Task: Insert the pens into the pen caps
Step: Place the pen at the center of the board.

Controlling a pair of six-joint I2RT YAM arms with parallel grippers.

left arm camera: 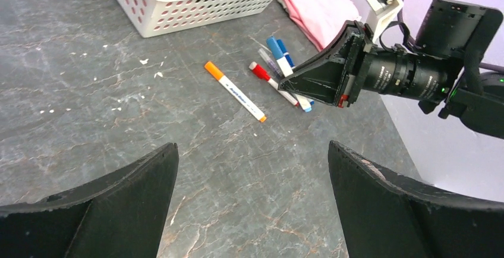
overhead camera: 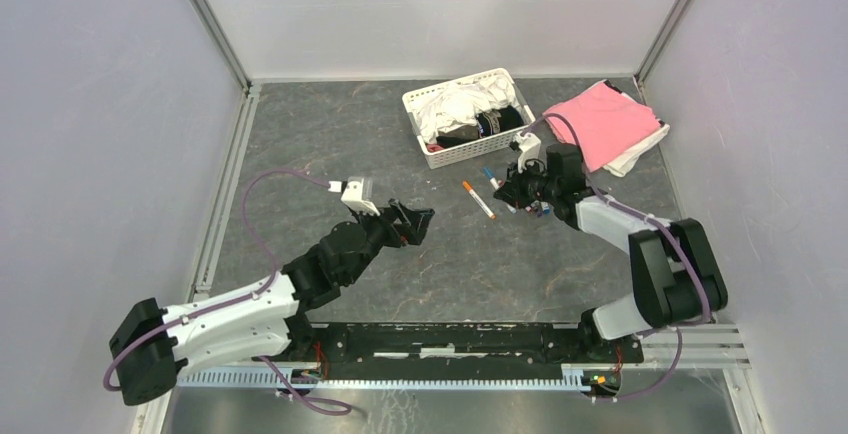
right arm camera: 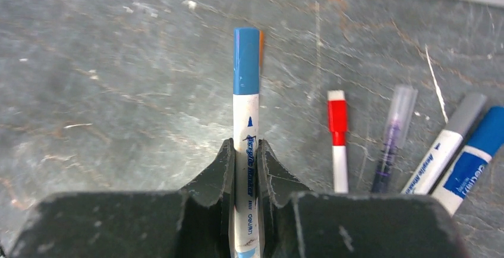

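My right gripper (right arm camera: 245, 151) is shut on a white pen (right arm camera: 246, 127) with blue print; its blue cap (right arm camera: 246, 62) sticks out past the fingertips, low over the table. To its right lie a red-ended pen (right arm camera: 337, 145), a clear purple one (right arm camera: 392, 142), a grey-capped one (right arm camera: 451, 142) and a blue one (right arm camera: 475, 160). An orange-ended pen (left arm camera: 235, 91) lies alone to the left of that cluster (left arm camera: 279, 71). My left gripper (left arm camera: 252, 151) hangs open and empty, short of the orange pen (overhead camera: 478, 199). I see no loose pen caps.
A white perforated basket (overhead camera: 432, 149) of clothes stands just behind the pens. A pink cloth (overhead camera: 605, 124) lies at the back right. White crumbs dot the grey marbled table. Pale walls close in on three sides.
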